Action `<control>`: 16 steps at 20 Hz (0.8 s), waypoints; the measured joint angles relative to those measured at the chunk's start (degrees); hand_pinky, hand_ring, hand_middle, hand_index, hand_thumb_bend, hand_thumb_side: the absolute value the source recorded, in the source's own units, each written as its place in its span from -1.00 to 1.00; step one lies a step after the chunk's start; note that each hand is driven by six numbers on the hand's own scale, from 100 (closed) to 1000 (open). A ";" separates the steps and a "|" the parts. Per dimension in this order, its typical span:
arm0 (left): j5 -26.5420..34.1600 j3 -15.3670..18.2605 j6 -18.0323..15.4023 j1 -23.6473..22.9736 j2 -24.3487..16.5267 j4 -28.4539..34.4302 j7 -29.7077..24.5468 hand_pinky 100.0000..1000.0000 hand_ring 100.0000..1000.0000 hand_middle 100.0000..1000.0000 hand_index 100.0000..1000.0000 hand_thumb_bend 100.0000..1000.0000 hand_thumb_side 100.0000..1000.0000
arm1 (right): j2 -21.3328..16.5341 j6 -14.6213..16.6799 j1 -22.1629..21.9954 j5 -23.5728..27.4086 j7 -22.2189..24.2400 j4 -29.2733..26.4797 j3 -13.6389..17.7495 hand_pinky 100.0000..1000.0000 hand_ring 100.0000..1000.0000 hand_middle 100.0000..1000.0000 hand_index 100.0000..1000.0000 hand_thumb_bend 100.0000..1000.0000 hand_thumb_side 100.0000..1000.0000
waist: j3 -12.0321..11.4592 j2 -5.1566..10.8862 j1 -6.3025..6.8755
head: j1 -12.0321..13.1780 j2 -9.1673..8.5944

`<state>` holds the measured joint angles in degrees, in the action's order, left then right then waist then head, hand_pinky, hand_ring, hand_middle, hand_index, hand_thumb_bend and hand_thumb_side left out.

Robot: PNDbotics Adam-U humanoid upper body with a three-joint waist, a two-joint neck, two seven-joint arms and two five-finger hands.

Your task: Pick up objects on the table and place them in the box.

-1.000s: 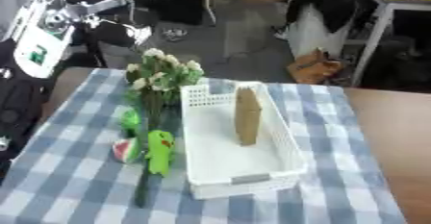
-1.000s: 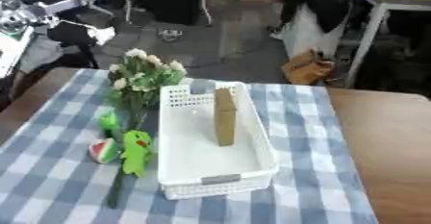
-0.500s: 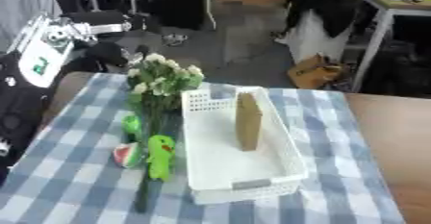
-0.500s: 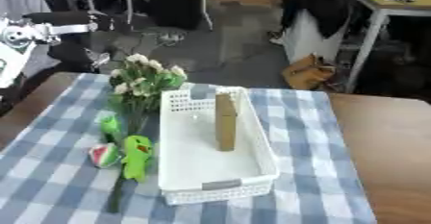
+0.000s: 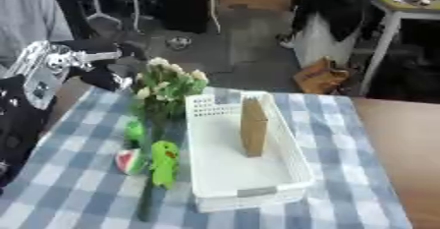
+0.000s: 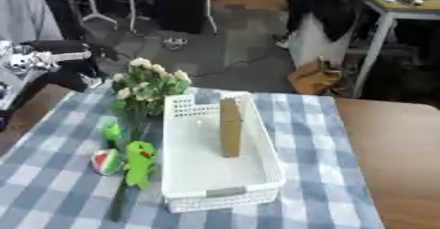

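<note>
I held my left hand (image 5: 107, 73) above the counter's (image 5: 77, 184) far left, grip unreadable; next I judged it should descend onto the flowers (image 5: 168, 83) beside the box (image 5: 232, 174).

A white basket (image 5: 210, 174) holds an upright brown slab (image 5: 253, 127), flowers (image 5: 168, 83) beside it.

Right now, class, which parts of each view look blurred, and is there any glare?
Left eye view: soft all over, the left hand smeared, the flowers fuzzy. Right eye view: equally soft, the box rim hazy, the brown slab edges vague. No strong glare in either; light is even.
</note>
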<state>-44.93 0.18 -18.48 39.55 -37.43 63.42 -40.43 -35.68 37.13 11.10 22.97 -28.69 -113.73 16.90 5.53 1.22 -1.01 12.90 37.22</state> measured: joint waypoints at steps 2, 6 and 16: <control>0.33 0.00 0.09 -0.65 -0.03 -1.20 -1.01 0.96 1.00 0.99 1.00 -1.00 0.13 | 0.00 -0.10 0.00 -0.02 -0.07 0.00 0.00 0.58 0.69 0.60 0.59 -1.00 0.54 | 0.00 0.00 0.00 | 0.01 -0.10; 5.34 0.02 -0.46 -3.23 -0.96 -3.45 -1.65 1.00 1.00 1.00 1.00 -1.00 0.45 | -0.04 -0.34 0.20 -0.05 -0.28 0.00 0.00 0.58 0.68 0.60 0.59 -1.00 0.53 | 0.09 0.00 0.20 | 0.20 -0.11; 16.73 -0.25 3.46 -5.33 -2.39 -7.12 -7.06 1.00 1.00 1.00 1.00 -1.00 1.00 | -0.15 -0.93 0.47 -0.05 -0.31 0.00 0.00 0.57 0.68 0.59 0.57 -1.00 0.49 | 0.66 0.00 0.26 | 0.31 -0.03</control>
<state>-28.20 -0.07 -15.02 34.22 -39.83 56.30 -47.49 -35.83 36.21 11.58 22.92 -29.00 -113.73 16.90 6.19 1.22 -0.75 13.21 37.18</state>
